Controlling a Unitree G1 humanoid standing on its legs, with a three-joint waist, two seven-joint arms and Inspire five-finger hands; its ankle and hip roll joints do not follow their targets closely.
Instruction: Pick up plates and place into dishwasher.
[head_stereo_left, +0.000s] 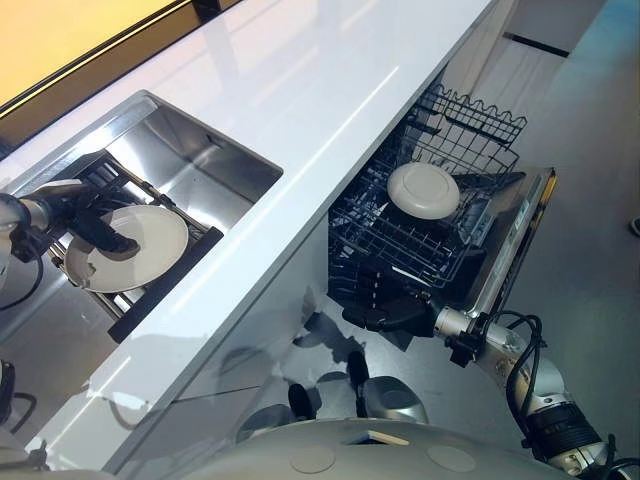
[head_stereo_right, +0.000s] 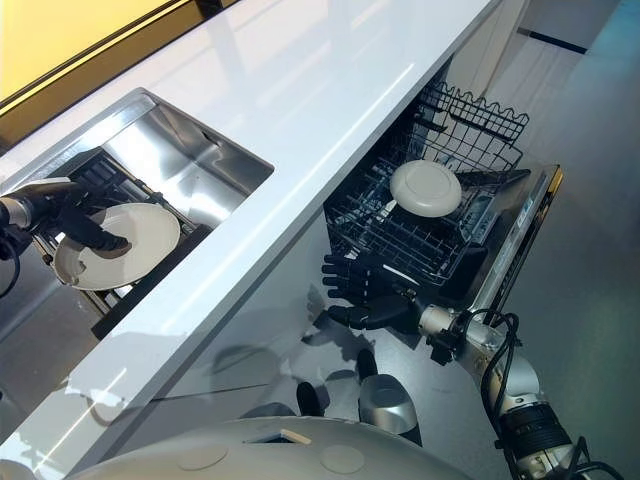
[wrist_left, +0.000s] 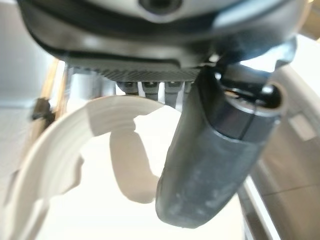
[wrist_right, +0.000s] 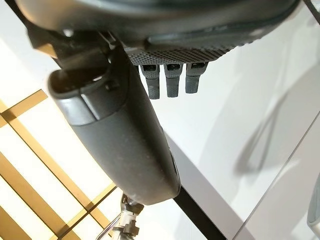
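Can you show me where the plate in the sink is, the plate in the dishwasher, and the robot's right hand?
Sink plate (head_stereo_left: 155, 232): left eye view, bare face.
Dishwasher plate (head_stereo_left: 424, 190): left eye view, middle.
Right hand (head_stereo_right: 368, 292): right eye view, palm.

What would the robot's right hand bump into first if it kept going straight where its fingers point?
Probably the dishwasher rack. The open right hand sits just below its front edge, fingers aimed toward it. Depth is unclear, so it might slip past toward the counter's white front instead.
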